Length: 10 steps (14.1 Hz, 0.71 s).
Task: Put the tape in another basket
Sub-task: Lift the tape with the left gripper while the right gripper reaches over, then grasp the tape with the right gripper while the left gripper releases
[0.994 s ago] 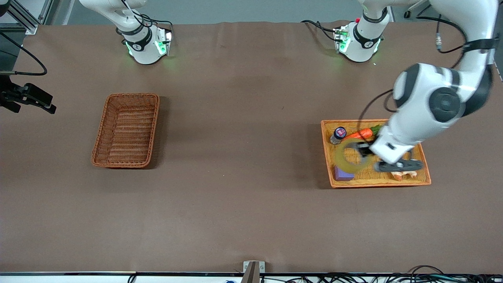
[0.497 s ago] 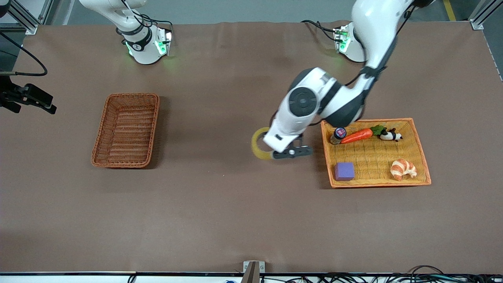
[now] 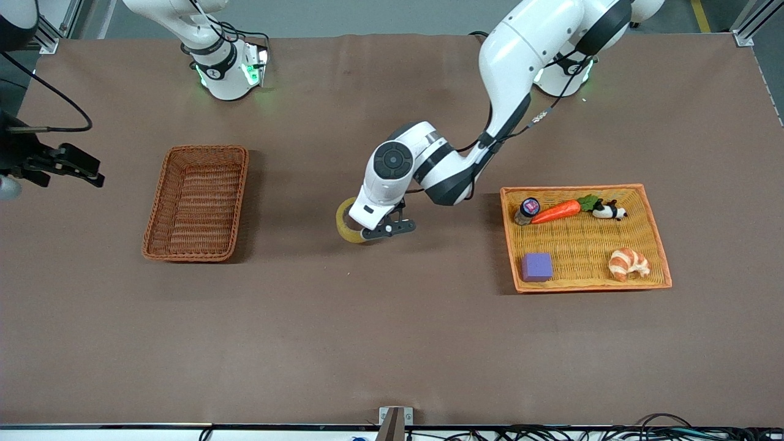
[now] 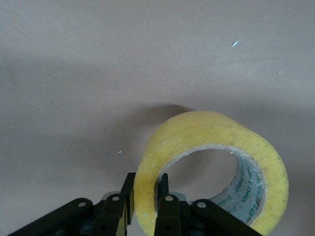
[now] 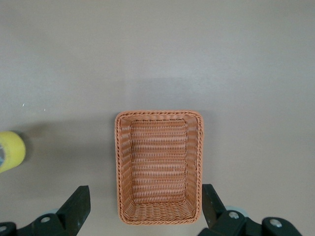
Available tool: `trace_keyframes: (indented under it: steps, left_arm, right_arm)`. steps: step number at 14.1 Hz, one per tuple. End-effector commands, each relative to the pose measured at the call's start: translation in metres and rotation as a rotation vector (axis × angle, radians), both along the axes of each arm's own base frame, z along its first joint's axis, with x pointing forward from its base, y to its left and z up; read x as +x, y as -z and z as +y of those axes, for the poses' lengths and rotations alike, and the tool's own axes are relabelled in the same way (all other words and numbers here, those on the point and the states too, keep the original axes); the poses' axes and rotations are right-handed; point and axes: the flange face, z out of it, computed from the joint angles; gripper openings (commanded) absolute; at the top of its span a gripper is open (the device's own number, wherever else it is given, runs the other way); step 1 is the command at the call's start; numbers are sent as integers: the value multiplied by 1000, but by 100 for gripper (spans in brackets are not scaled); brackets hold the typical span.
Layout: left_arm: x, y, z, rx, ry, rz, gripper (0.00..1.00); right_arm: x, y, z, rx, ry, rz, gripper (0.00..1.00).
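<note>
The tape (image 3: 346, 228), a yellowish ring, is clamped by its wall in my left gripper (image 3: 381, 230), a little above the bare table between the two baskets. In the left wrist view the fingers pinch the tape (image 4: 211, 132) wall, one inside the ring and one outside, at my left gripper (image 4: 146, 186). The reddish-brown wicker basket (image 3: 157, 202) stands empty toward the right arm's end. My right gripper (image 3: 68, 165) hangs high over that end, open wide and empty. The right wrist view looks down on the basket (image 5: 158, 113) between my right gripper (image 5: 145, 202) fingers, with the tape (image 5: 10, 150) at its edge.
The orange-yellow tray (image 3: 576, 188) sits toward the left arm's end. It holds a carrot (image 3: 557, 211), a small bottle (image 3: 527, 210), a panda toy (image 3: 607, 211), a purple block (image 3: 536, 267) and a toy shrimp (image 3: 628, 263). Brown tabletop lies between tape and basket.
My left gripper lifted the tape out of the orange tray and carried it toward the right arm's end, over the table's middle. The right hand shifted slightly.
</note>
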Motion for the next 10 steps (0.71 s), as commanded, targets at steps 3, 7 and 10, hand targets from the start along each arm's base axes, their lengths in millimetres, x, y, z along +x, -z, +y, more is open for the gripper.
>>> trace_keyframes:
  steps: [3, 7, 10]
  left_arm:
    - [4, 11, -5, 44, -31, -45, 100]
    - [24, -55, 14, 75, -40, -114, 100]
    - [62, -150, 85, 228, -77, -198, 100]
  right_arm:
    - [13, 28, 49, 24, -81, 28, 100]
    - [12, 77, 129, 39, -70, 33, 100]
    - [9, 141, 191, 63, -90, 39, 100]
